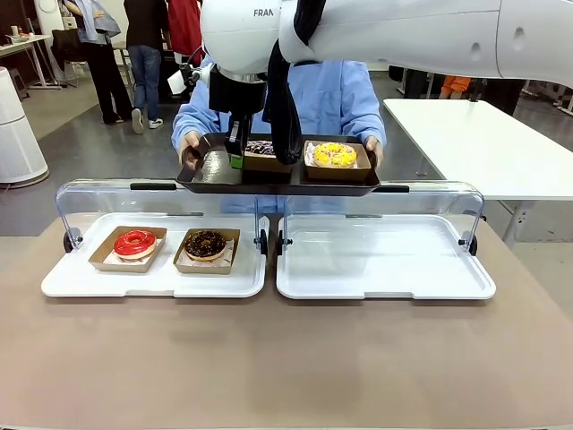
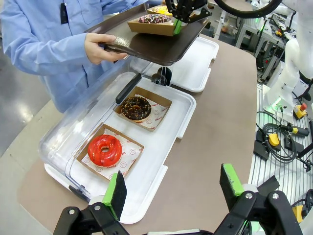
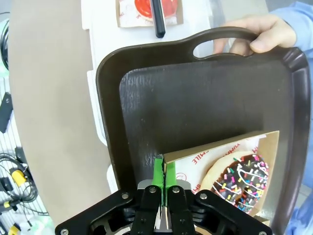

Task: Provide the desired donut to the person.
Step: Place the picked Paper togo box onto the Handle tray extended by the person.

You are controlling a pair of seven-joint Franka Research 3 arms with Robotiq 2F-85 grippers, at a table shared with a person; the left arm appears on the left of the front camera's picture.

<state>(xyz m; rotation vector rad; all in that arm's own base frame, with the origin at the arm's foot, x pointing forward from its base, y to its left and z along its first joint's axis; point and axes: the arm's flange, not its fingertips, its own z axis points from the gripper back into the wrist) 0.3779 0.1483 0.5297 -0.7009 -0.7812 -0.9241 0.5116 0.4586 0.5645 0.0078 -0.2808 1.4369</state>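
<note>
The person (image 1: 333,94) in a light blue shirt holds a dark serving tray (image 1: 204,170) with both hands at the far side. On it rest a chocolate donut with coloured sprinkles (image 3: 239,182) in a cardboard tray and a yellow donut (image 1: 334,154) in another. My right gripper (image 3: 162,165) reaches over the serving tray (image 3: 195,98), its green pads shut on the corner of the sprinkled donut's cardboard tray (image 3: 195,155). My left gripper (image 2: 172,183) hovers open over the table, holding nothing.
A white display tray (image 1: 63,285) under a raised clear lid holds a red glazed donut (image 1: 134,242) and a chocolate nut donut (image 1: 205,244). The right display tray (image 1: 385,260) is bare. The person's hand (image 3: 259,34) grips the serving tray's handle.
</note>
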